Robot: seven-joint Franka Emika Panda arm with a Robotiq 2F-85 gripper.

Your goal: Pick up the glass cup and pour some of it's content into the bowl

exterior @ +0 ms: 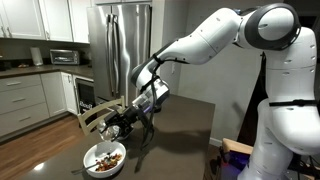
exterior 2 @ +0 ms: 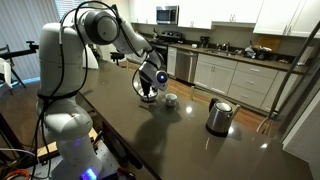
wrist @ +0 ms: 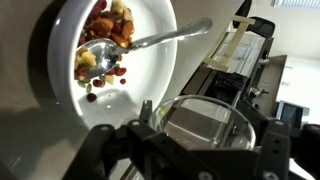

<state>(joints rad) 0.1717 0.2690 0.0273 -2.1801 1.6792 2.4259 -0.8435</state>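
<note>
1. Hard going from afar: in both exterior views the dark gripper [exterior: 125, 125] sits low at the end of the white arm, and whatever it carries shows just as something of clear, shiny glass at its tip in the first.
2. In an exterior view the gripper [exterior 2: 150, 88] covers the spot just beside the small white cup. The bowl can be made out only in part there. The steel kettle [exterior 2: 220, 117] stands well apart on the dark counter [exterior 2: 130, 140].
3. The wrist view settles it: the small clear glass cup [wrist: 205, 130] is right there, its round rim facing the camera and its lower part cut off by the frame edge.
4. The dark fingers [wrist: 275, 150] are pinching that glass cup, one on each side of it.
5. The content is too faint to read through the glare on the glass.
6. The cup is held close by the wide white bowl [wrist: 145, 80], near the bowl's rim.
7. The bowl [exterior: 105, 168] rests on the counter [exterior: 180, 125], below and beside the gripper.
8. Inside it lie red, yellow and dark bits, with a metal spoon [wrist: 160, 40] among them, handle pointing out over the rim.
</note>
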